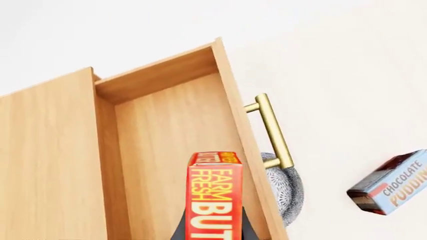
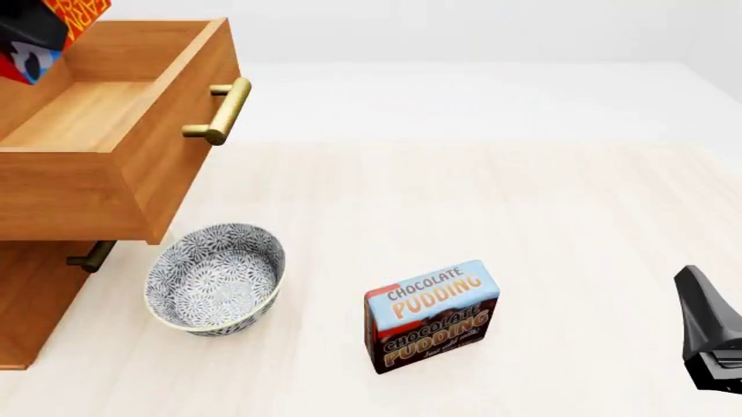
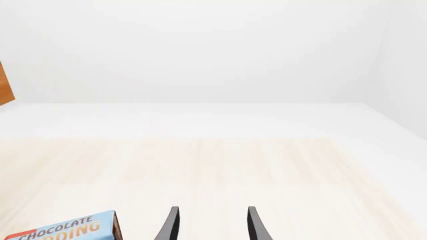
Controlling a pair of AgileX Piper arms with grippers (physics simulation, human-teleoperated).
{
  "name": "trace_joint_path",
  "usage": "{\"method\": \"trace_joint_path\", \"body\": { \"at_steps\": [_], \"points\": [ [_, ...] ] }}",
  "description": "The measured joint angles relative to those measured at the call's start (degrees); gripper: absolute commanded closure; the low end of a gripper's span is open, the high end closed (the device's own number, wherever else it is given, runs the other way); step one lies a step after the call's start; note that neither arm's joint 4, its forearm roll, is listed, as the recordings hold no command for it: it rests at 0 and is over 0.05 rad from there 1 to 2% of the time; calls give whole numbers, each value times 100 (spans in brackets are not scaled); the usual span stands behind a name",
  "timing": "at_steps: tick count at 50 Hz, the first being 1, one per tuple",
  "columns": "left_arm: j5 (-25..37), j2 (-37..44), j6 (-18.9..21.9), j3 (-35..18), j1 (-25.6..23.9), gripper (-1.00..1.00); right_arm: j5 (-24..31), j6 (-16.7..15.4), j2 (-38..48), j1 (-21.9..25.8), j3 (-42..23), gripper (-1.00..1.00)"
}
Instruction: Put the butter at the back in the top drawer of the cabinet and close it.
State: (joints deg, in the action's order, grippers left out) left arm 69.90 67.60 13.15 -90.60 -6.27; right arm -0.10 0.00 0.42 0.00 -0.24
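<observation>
Left gripper [image 1: 215, 231]: pinching the butter [image 1: 215, 192] above the open top drawer [image 2: 128, 113].
Right gripper [image 3: 211, 225]: fingers spread, nothing between.

One butter box [image 1: 215, 195], one Chocolate Pudding box [image 2: 432, 315], one patterned bowl [image 2: 215, 277] and one wooden cabinet [image 2: 35, 295] were on view, with one open drawer [image 2: 116, 113], two brass handles visible and two hands.
</observation>
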Motion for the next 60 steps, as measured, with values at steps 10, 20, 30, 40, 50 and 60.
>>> {"method": "trace_joint_path", "body": {
  "at_steps": [10, 20, 30, 40, 50, 60],
  "points": [
    [0, 168, -67, -42, 92, 100, 0, 0, 0, 0, 0, -100],
    [0, 303, -102, -70, 177, 100, 0, 0, 0, 0, 0, -100],
    [0, 396, -133, -59, 265, 100, 0, 0, 0, 0, 0, -100],
    [0, 486, -169, -52, 320, 100, 0, 0, 0, 0, 0, -100],
    [0, 573, -198, -69, 335, 100, 0, 0, 0, 0, 0, -100],
    [0, 641, -216, -92, 396, 100, 0, 0, 0, 0, 0, -100]
  ]
}}
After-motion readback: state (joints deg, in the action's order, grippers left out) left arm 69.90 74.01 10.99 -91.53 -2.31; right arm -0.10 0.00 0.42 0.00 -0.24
